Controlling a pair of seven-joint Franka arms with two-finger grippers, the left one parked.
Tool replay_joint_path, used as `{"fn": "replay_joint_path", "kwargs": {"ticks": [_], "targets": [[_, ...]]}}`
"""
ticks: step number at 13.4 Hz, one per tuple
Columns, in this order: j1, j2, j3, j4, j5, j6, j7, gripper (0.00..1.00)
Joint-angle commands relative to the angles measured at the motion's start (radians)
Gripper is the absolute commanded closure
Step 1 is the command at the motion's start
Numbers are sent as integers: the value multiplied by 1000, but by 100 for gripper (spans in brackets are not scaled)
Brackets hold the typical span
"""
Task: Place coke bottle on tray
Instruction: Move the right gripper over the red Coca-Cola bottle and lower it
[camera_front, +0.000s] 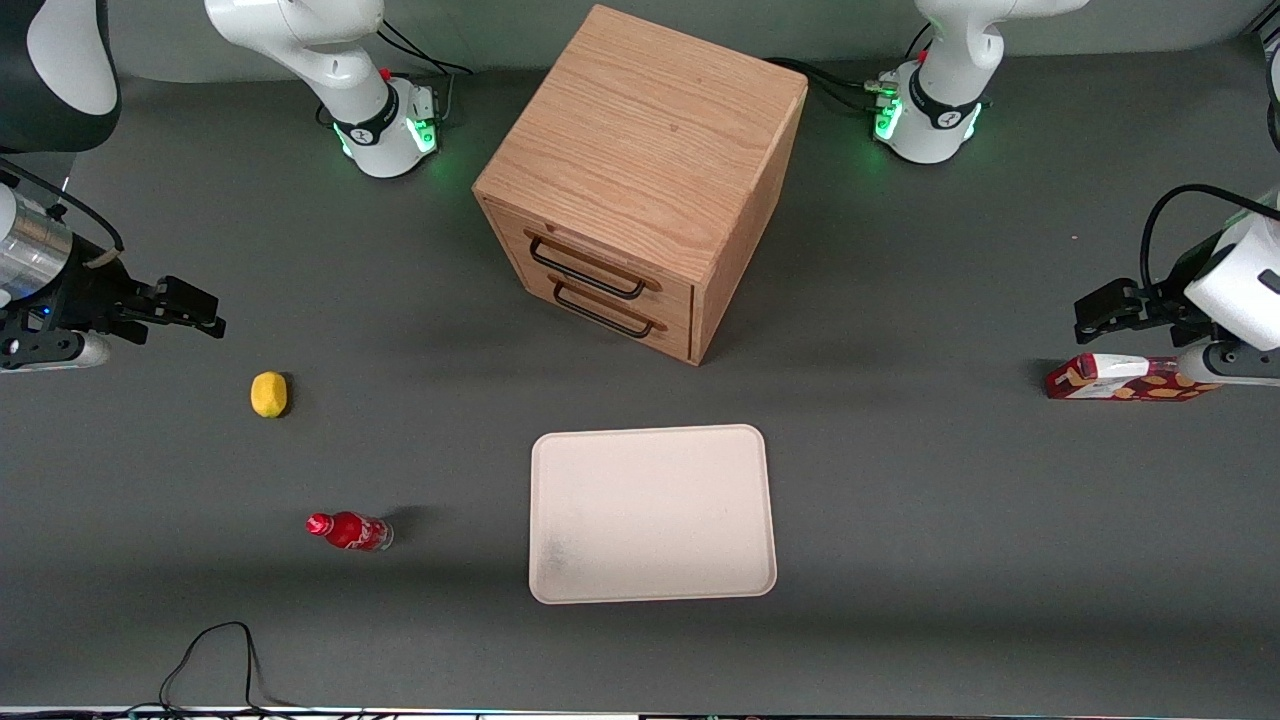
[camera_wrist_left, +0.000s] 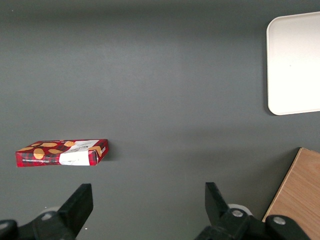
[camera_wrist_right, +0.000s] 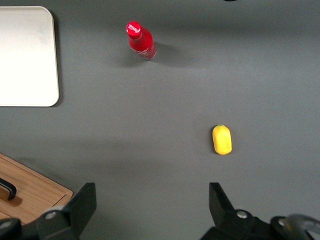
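The coke bottle (camera_front: 349, 530) is a small red bottle with a red cap; it lies on its side on the grey table beside the tray, toward the working arm's end, and shows in the right wrist view (camera_wrist_right: 141, 41) too. The tray (camera_front: 652, 513) is a flat cream rectangle, nearer the front camera than the wooden cabinet; it also shows in the right wrist view (camera_wrist_right: 26, 56) and the left wrist view (camera_wrist_left: 295, 62). My right gripper (camera_front: 205, 312) hovers open and empty at the working arm's end, above the table, well apart from the bottle. Its fingers (camera_wrist_right: 82, 202) stand wide apart.
A yellow lemon (camera_front: 269, 394) lies between gripper and bottle, seen in the right wrist view (camera_wrist_right: 222, 139) as well. A wooden drawer cabinet (camera_front: 640, 180) stands mid-table, farther from the camera than the tray. A red patterned carton (camera_front: 1125, 378) lies at the parked arm's end. A black cable (camera_front: 215, 655) loops at the near edge.
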Motion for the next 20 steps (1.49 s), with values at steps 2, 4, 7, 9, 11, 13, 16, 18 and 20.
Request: {"fn": "replay_joint_path", "kwargs": {"ticks": [2,4,7,9,11,13,16,18,20], "targets": [[3,4,0,16,-22,-2,-24,0],[2,10,2,25,-19,-6,-17,0],[5,19,3,44,-13,-8,-17,0],[3,36,3,65,-12,-8,-17,0],[9,48,5,88,-12,-8,-16,0],[31,105,5,167,-13,-17,-17,0],[34,310,5,466,-10,-205,-17,0],[34,439,5,650,-12,-273,-19,0],[31,519,5,728,-10,-264,-22,0]]}}
